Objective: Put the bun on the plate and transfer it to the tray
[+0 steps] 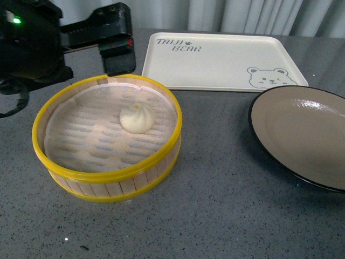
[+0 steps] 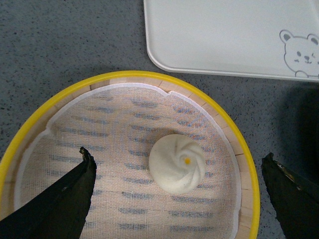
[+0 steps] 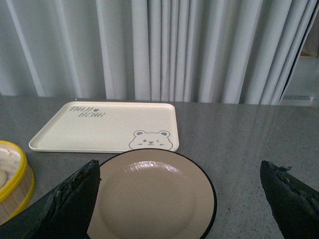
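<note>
The small cream-white bun (image 1: pixel 137 117) with a yellow dot on its twisted top lies inside the yellow-rimmed bamboo steamer basket (image 1: pixel 59 169). My left gripper (image 2: pixel 178 160) hangs open above the basket, with the bun (image 2: pixel 177 163) between its spread fingers and clear of both. The taupe-brown plate (image 1: pixel 302 135) with a black rim sits empty at the right. The cream tray (image 1: pixel 221 59) with the bear drawing lies behind, also empty. My right gripper (image 3: pixel 180 172) is open above the plate (image 3: pixel 149 199), holding nothing. The right arm is outside the front view.
The left arm's black body (image 1: pixel 48 38) fills the upper left of the front view, above the basket's far edge. Grey speckled tabletop (image 1: pixel 215 216) surrounds everything. Pale curtains (image 3: pixel 174 50) hang behind the table's far edge.
</note>
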Tool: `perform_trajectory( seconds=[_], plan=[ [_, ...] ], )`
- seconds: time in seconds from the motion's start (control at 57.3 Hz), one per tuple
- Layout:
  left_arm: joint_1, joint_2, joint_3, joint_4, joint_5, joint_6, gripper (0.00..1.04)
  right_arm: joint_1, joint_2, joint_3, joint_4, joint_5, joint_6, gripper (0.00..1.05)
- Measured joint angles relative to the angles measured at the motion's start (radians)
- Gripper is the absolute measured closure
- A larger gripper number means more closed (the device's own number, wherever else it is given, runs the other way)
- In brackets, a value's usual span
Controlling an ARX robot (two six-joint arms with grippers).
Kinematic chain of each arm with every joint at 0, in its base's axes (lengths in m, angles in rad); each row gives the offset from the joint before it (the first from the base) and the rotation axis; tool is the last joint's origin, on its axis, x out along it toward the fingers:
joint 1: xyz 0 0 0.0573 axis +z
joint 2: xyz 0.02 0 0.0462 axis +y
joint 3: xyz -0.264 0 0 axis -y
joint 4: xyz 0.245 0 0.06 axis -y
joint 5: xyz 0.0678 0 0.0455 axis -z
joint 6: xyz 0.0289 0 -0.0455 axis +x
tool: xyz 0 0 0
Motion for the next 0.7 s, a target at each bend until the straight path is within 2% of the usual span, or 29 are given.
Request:
perform_trajectory(
  seconds=[0.157, 0.402, 0.698],
  plan=[
    [-0.016, 0.080, 0.074, -0.084, 0.006, 0.019, 0.07, 0.000, 0.000, 0.000, 0.000, 0.000, 0.000, 0.09],
    [-0.023, 0.175, 0.183, -0.173, 0.088, -0.013, 0.07, 0.000, 0.000, 0.000, 0.000, 0.000, 0.000, 0.09],
    [-0.025, 0.269, 0.256, -0.221, 0.062, -0.002, 0.07, 0.000, 0.000, 0.000, 0.000, 0.000, 0.000, 0.09]
  ],
)
